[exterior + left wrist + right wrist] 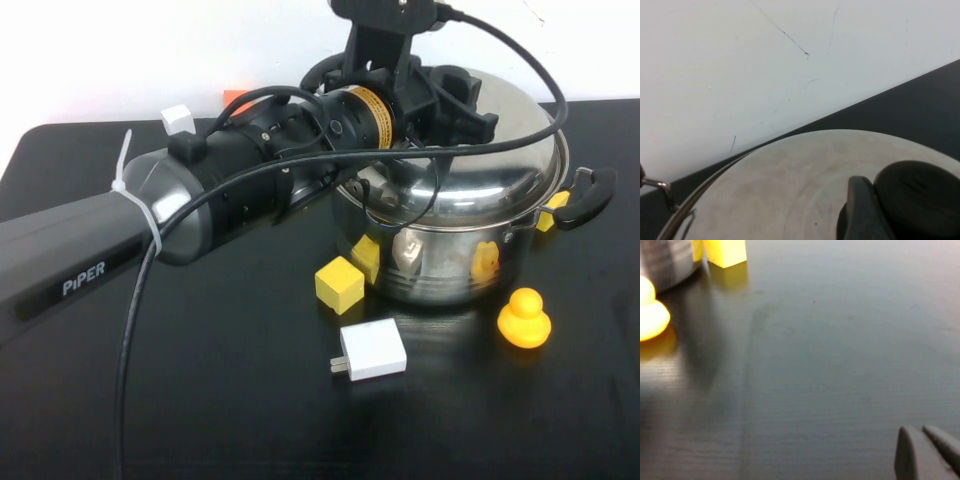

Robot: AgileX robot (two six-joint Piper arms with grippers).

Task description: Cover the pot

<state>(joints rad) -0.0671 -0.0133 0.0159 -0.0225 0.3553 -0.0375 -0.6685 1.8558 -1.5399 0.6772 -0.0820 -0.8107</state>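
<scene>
The pot (450,255) is a shiny steel pot with a black side handle (587,194), standing at the back middle of the black table. The domed steel lid (520,110) lies over its mouth. My left gripper (450,100) is on top of the lid, shut on the lid's black knob (920,195); one finger (860,212) presses against the knob's side. My right gripper (927,452) is shut and empty, low over bare table; it is out of the high view.
A yellow block (340,283) sits by the pot's front left. An orange-yellow duck (524,318) and a white charger (372,350) lie in front. A white block (178,120) is at the back left. The duck (650,315) and a yellow block (726,252) also show in the right wrist view.
</scene>
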